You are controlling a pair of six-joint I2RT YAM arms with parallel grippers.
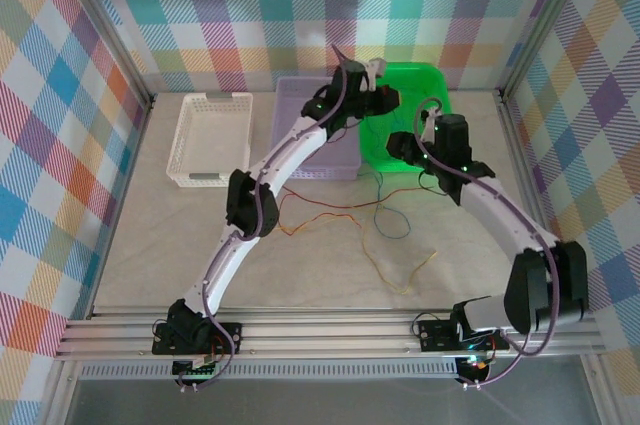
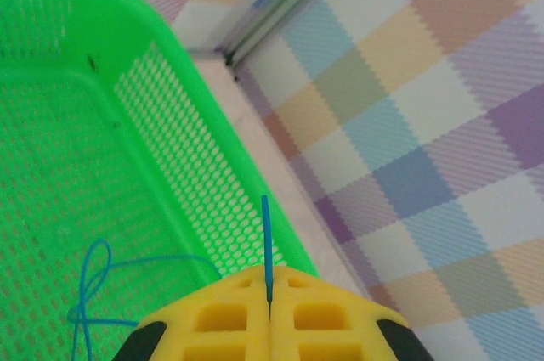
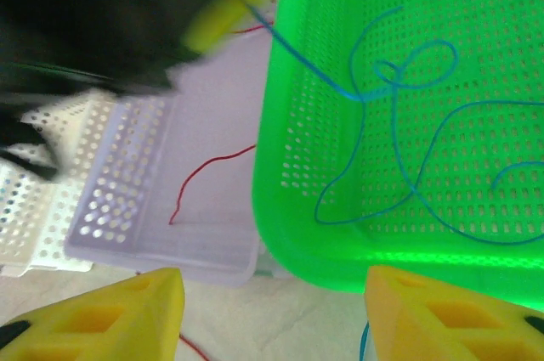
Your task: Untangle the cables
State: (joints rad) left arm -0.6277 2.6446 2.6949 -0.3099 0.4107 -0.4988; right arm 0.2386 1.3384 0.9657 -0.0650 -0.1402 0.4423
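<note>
Top external view: both arms are reaching toward the far side of the tabletop (image 1: 150, 265), where a white basket (image 1: 208, 140), a purple basket (image 1: 300, 135) and a green basket (image 1: 410, 85) are sitting in a row from left to right. The left tool (image 1: 385, 98) is hanging over the green basket and the right tool (image 1: 405, 150) is hovering at its near edge. Nearer the arms, a red cable (image 1: 320, 207), a yellow-orange cable (image 1: 400, 270) and a darker blue or green loop (image 1: 392, 225) are lying crossed over one another, so much of the untangling seems to be left. Left wrist view: the left tool's yellow fingers are pressing fully together and pinching a blue cable (image 2: 265, 242), whose end is sticking up between them while its slack is curling on the mesh floor of the green basket. Right wrist view: the right tool's two fingers are standing well apart and gripping nothing. Past them, several blue loops are resting inside the green basket, one length is rising to the left tool at the far left, and a red strand (image 3: 208, 166) is lying in the purple basket. By my judgement the blue cable is being delivered and is nearly done, the red is partly placed, and the rest are waiting on the tabletop.
</note>
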